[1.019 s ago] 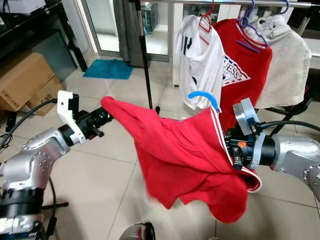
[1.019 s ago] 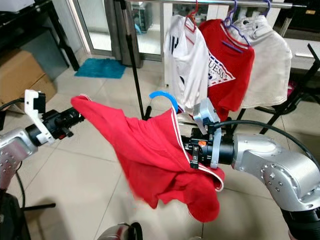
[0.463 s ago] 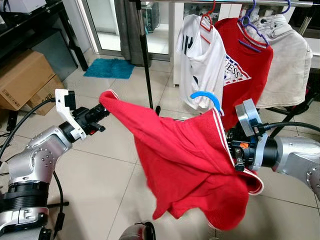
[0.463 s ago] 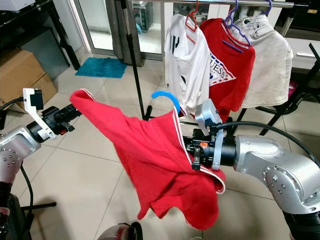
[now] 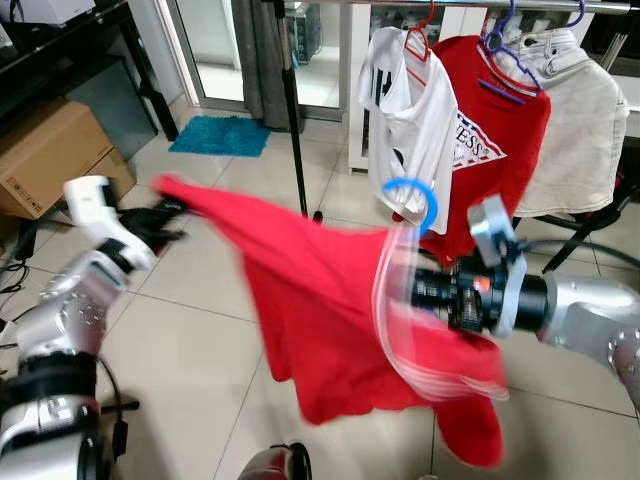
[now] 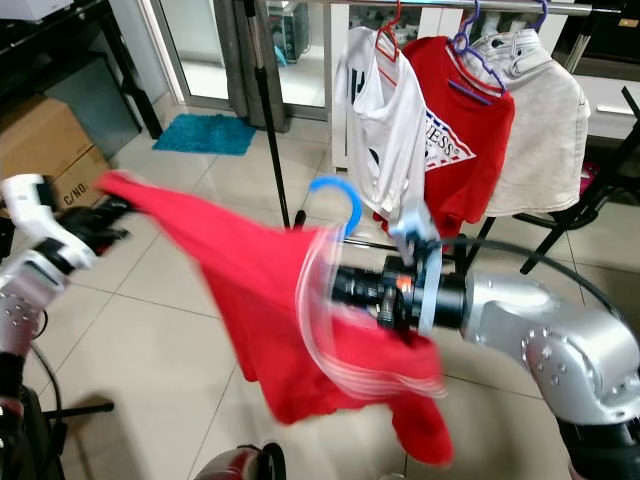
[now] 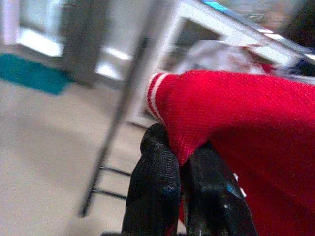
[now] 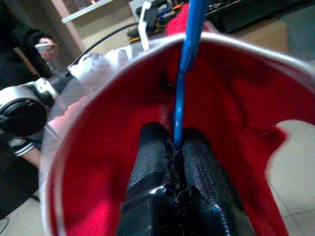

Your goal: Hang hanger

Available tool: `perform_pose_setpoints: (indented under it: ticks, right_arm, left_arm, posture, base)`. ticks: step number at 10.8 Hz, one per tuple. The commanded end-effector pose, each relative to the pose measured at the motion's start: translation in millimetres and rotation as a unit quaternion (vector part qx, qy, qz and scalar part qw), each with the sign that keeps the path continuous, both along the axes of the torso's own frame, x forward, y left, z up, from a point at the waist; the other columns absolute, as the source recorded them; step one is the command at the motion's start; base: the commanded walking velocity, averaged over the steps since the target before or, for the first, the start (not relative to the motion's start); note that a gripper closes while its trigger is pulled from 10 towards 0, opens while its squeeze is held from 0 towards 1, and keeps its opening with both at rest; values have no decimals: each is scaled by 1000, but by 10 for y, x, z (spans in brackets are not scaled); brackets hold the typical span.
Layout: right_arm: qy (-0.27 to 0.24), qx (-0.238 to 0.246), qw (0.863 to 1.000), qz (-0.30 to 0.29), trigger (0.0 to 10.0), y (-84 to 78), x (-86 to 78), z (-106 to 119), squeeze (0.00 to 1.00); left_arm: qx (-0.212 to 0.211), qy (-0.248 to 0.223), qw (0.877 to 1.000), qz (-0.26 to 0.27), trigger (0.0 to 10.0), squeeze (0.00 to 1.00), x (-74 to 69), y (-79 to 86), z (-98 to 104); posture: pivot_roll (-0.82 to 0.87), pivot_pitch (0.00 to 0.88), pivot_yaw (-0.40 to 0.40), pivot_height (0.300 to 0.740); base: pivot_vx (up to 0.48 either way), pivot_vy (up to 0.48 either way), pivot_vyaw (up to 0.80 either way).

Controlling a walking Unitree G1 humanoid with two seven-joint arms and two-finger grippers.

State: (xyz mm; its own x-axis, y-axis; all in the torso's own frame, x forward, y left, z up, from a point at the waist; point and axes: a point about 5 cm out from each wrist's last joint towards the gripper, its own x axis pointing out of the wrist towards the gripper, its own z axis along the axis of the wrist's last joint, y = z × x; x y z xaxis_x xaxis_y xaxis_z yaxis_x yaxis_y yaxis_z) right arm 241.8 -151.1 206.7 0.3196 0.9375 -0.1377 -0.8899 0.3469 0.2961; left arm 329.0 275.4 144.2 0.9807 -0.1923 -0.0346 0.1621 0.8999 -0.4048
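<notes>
- Presently: blue plastic hanger with hook up, carrying a red knit shirt with white-striped trim; held in mid-air between both arms, in front of and below the metal clothes rail.
- Right gripper: fingers pinched on the hanger's blue stem inside the neck opening, seen in the right wrist view.
- Left gripper: fingers clamped on a striped sleeve edge, pulling the shirt out toward the left.
- Motion blur on shirt and both arms; exact pose uncertain.
- Rail already bearing a white T-shirt, a red printed T-shirt and a pale grey garment.
- Step judged: fitting the shirt onto the hanger; hook not yet over the rail.
- Next move calls for: raising the hook above the rail at a free gap, lowering it on, then releasing sleeve and stem.
</notes>
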Motion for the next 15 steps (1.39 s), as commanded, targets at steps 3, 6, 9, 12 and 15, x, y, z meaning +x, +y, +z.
perform_pose_setpoints:
  ticks: [3,6,9,12,15]
  right_arm:
    - [-16,4,1000,-16,10000,13,30,97,0]
    - [-29,-21,998,-45,10000,9,91,90,0]
    - [-11,-19,999,-46,10000,-34,72,56,0]
    - [14,21,990,-135,10000,-60,152,4,0]
    - [42,-5,971,-234,10000,-90,185,-215,0]
  left_arm:
    - [33,61,991,114,0,0,-50,293,-173]
    - [59,81,984,147,0,0,-66,311,-281]
    - [80,92,982,144,4275,0,-96,312,-349]
    - [104,62,989,83,10000,1000,-128,139,-307]
    - [132,84,980,123,10000,1000,-386,306,-391]
  posture:
    - [-131,69,116,740]
    - [-132,70,112,740]
    - [-134,73,111,740]
    - [-132,84,103,740]
    - [-119,76,95,740]
  base:
    - [0,0,0]
    - [0,0,0]
    - [0,0,0]
    - [0,0,0]
    - [0,0,0]
